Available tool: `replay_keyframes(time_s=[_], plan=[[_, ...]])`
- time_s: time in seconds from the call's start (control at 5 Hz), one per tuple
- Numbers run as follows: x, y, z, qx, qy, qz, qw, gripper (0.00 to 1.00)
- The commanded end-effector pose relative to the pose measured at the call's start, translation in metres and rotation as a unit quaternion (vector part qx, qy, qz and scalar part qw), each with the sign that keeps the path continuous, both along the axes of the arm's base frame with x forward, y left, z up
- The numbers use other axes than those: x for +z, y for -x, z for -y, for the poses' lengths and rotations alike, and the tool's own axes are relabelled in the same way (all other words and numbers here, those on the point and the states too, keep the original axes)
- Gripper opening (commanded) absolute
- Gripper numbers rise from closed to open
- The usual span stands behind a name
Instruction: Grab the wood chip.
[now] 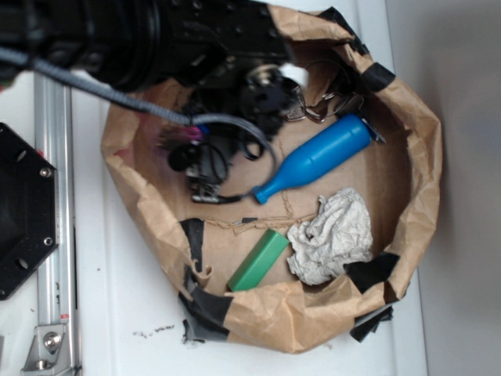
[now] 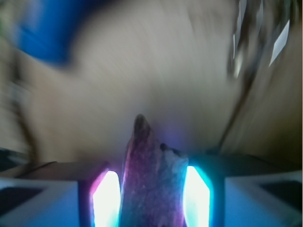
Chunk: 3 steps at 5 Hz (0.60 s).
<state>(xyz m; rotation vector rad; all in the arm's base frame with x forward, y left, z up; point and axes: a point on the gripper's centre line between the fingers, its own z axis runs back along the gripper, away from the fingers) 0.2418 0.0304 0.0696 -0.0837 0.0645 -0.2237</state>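
Brown paper bag point(image 1: 423, 157), rim rolled down and patched with black tape, fills centre frame. Inside: blue bottle-shaped object point(image 1: 317, 157) lying diagonally at centre, green block point(image 1: 258, 261) lower centre, crumpled paper wad point(image 1: 333, 235) just right of it, sunglasses point(image 1: 313, 106) upper centre. Black robot arm point(image 1: 156, 35) crosses the upper left; its gripper is obscured by cabling.

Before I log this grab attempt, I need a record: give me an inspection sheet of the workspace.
Surface: brown paper tray with black-taped rim, on a white table.
Job's things: wood chip sits between the lit fingers, tip pointing forward.
Clutter: blue bottle, green block, crumpled paper, sunglasses.
Grippers: gripper closed on the chip; wrist view blurred.
Cables: braided cable runs over the arm; thin wire loops below.
Surroundings: metal rail, black plate at left.
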Motion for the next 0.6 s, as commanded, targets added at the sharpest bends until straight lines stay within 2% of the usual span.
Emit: replay_keyframes(time_s=[0.0, 0.2, 0.4], plan=[[0.0881, -0.0280, 0.0289, -0.033, -0.019, 0.088, 0.995, 0.00], [0.0825, -0.0275, 0.0349, -0.053, -0.030, 0.104, 0.993, 0.00], [0.0799, -0.0246, 0.0344, -0.049, -0.032, 0.101, 0.993, 0.00]])
